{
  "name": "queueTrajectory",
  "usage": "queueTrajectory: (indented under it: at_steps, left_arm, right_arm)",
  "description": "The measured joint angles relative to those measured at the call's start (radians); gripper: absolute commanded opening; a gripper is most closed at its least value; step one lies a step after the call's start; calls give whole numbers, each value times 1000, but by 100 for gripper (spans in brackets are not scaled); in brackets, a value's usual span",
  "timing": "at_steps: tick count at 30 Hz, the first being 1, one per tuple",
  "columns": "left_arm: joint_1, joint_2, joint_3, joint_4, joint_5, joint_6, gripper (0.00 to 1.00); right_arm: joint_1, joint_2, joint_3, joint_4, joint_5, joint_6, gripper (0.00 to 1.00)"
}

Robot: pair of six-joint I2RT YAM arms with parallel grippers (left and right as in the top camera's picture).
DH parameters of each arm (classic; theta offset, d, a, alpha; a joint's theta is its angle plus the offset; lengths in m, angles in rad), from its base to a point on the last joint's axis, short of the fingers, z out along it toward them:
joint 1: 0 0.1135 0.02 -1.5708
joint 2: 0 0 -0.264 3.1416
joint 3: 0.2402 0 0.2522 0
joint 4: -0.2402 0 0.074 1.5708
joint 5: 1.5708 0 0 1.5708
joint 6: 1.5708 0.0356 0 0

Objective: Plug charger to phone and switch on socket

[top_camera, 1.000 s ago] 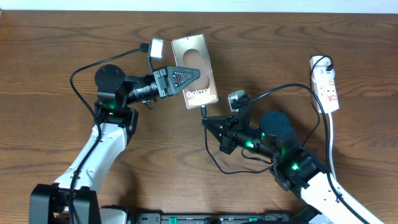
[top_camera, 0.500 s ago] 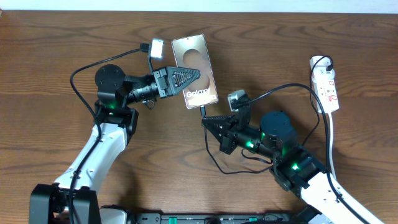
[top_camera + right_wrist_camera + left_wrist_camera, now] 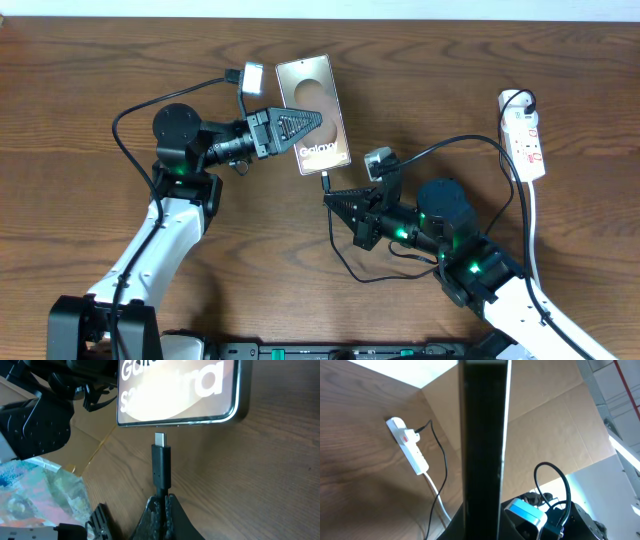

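Alignment of connector to port is what your next move turns on. Your right gripper [image 3: 161, 502] has its jaws pinched shut on the long thin black charger cable [image 3: 161, 465], just behind the small connector, which points straight up the right wrist frame. Directly above it, in the upper middle of that frame, lies the bottom short edge of the flat grey-gold smartphone with white lettering [image 3: 177, 385]. The metal tip sits just beside that edge, apart from it with a narrow gap.

Overhead, the phone's long axis runs from the top centre down toward the frame's middle, leaning slightly right, and the connector lines up roughly with it. Your left gripper [image 3: 305, 122] comes in from the left and is clamped shut across the phone, holding it above the brown wooden table [image 3: 80, 80].

You cannot make out the port itself. The tip looks a little left of the edge's midpoint, so expect a small sideways correction before pushing in.

The narrow white power strip [image 3: 525, 135] lies at the overhead frame's upper right, well apart, nearer your right arm.
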Motion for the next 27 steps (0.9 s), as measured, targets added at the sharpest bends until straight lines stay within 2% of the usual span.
queueTrajectory:
  at_steps: [27]
  left_arm:
    - [18, 0, 0, 0, 50, 53, 8]
  right_arm:
    - [0, 0, 0, -31, -18, 0, 1]
